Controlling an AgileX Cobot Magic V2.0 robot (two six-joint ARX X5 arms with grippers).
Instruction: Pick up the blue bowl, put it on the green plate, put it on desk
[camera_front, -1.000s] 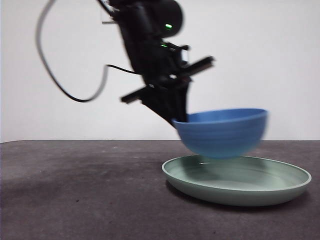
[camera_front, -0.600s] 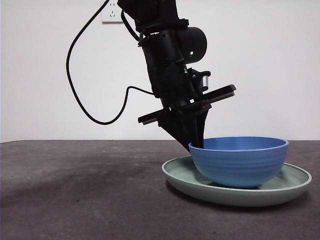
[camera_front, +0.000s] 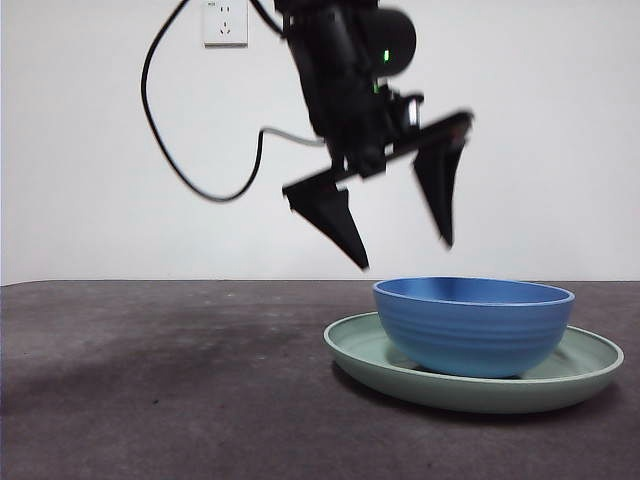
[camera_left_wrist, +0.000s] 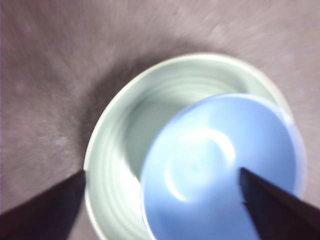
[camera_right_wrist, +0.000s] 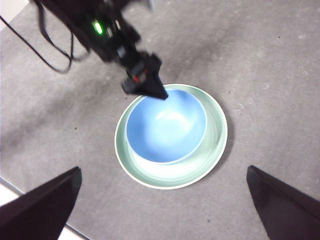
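The glossy blue bowl (camera_front: 473, 325) sits in the pale green plate (camera_front: 590, 365); the left gripper (camera_front: 400, 245), spread empty above, could clip its rim.

The dark speckled desk (camera_front: 150, 400) carries the green plate (camera_front: 590, 365) directly.

One second earlier, the left gripper (camera_front: 405, 255) carried the blue bowl (camera_front: 473, 325) by its rim, tilted above the green plate (camera_front: 473, 375). Half a second earlier, the bowl sat level in the plate with the jaws closed on its rim. The jaws then spread wide apart, and the gripper rose clear above the bowl, touching nothing. The bowl rested free in the plate.
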